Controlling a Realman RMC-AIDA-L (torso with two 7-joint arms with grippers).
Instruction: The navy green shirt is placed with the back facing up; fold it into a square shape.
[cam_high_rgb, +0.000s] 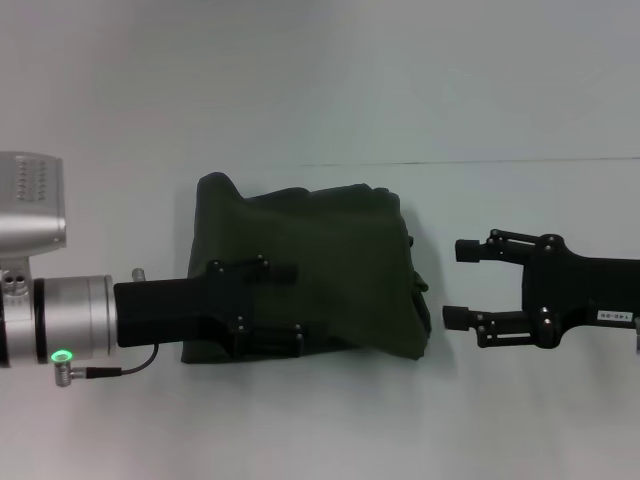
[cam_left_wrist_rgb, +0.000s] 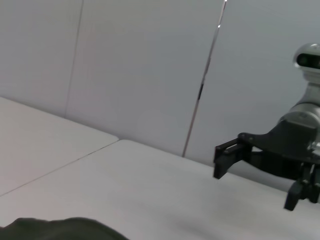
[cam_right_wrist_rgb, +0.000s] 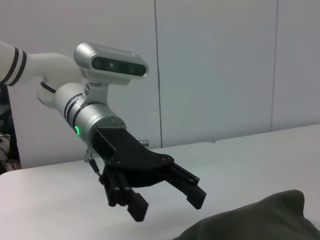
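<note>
The navy green shirt (cam_high_rgb: 340, 270) lies in the middle of the white table, folded into a rough, slightly rumpled square. My left gripper (cam_high_rgb: 292, 308) reaches in from the left over the shirt's left part. It is open with nothing between its fingers. The right wrist view shows this left gripper (cam_right_wrist_rgb: 169, 205) raised off the cloth, with the shirt (cam_right_wrist_rgb: 260, 220) low beside it. My right gripper (cam_high_rgb: 455, 284) is open just off the shirt's right edge, not touching it. In the left wrist view the right gripper (cam_left_wrist_rgb: 257, 180) shows farther off, and a corner of the shirt (cam_left_wrist_rgb: 60, 231) is visible.
The white table (cam_high_rgb: 320, 420) extends on all sides of the shirt. A pale wall (cam_high_rgb: 320, 80) rises behind the table's far edge. A seam between table sections (cam_left_wrist_rgb: 60, 165) runs across the surface.
</note>
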